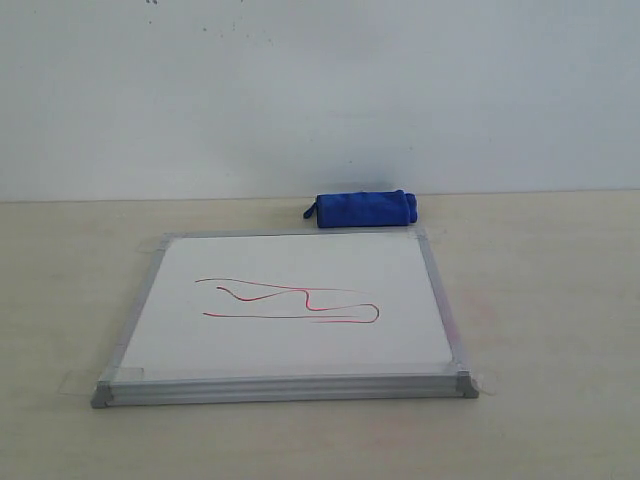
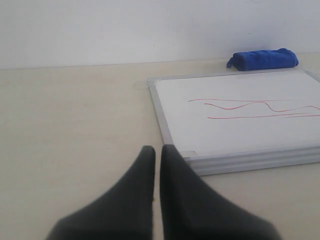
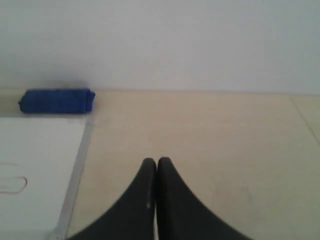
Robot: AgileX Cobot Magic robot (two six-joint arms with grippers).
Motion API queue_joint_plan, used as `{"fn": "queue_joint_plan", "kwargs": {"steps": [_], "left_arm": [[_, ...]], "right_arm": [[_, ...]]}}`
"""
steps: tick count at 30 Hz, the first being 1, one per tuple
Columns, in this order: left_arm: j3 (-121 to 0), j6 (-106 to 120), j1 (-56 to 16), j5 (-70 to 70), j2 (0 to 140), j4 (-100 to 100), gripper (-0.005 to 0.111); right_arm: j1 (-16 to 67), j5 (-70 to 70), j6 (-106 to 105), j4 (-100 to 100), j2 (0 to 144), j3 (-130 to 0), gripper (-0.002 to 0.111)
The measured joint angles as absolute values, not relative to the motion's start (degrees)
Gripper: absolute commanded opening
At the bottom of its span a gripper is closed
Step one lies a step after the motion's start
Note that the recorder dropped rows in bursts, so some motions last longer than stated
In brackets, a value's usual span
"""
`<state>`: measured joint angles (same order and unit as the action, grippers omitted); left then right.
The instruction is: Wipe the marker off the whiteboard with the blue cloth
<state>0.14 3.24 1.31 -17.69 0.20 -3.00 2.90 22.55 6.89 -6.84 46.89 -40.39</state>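
The left gripper (image 2: 157, 149) has its two black fingers drawn together with only a hairline slit between them, and nothing is caught in them. It points out over the pale table (image 2: 75, 125), close to a near corner of the whiteboard (image 2: 240, 135) but clear of it. The right gripper (image 3: 156, 161) is pinched closed the same way and is just as empty. It sits over bare tabletop, off to the side of the board's silver frame (image 3: 75, 170).

In the exterior view, the whiteboard lies flat in the middle of the frame, its near edge towards the bottom. The marker (image 1: 290, 317), a thin red looping squiggle, sits at the centre of the white surface and runs across about half its width. Bits of clear tape (image 1: 485, 381) hold the near corners down at lower left and lower right.

The blue cloth (image 1: 365, 209) lies just above centre and slightly to the right, as a rolled bundle. It rests on the table just beyond the board's far edge, near its far right corner, at the foot of the white wall (image 1: 320, 90). Both grippers are well apart from it.
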Motion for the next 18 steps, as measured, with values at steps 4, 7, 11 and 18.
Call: {"fn": "queue_joint_plan", "kwargs": {"steps": [4,7,11,18], "left_arm": [[0.1,3.2,1.3,-17.7,0.2,-3.0,0.004],[0.1,3.2,1.3,-17.7,0.2,-3.0,0.004],[0.1,3.2,1.3,-17.7,0.2,-3.0,0.004],[0.1,3.2,1.3,-17.7,0.2,-3.0,0.004]], "right_arm": [[3.3,21.6,1.7,-4.2,54.5,-40.8,0.0],[6.1,18.2,-5.8,-0.9,58.5,-40.8,0.0],[13.4,11.2,-13.8,2.8,63.2,-40.9,0.0],[24.8,-9.8,-10.9,4.1,71.8,-40.9,0.0]]}}
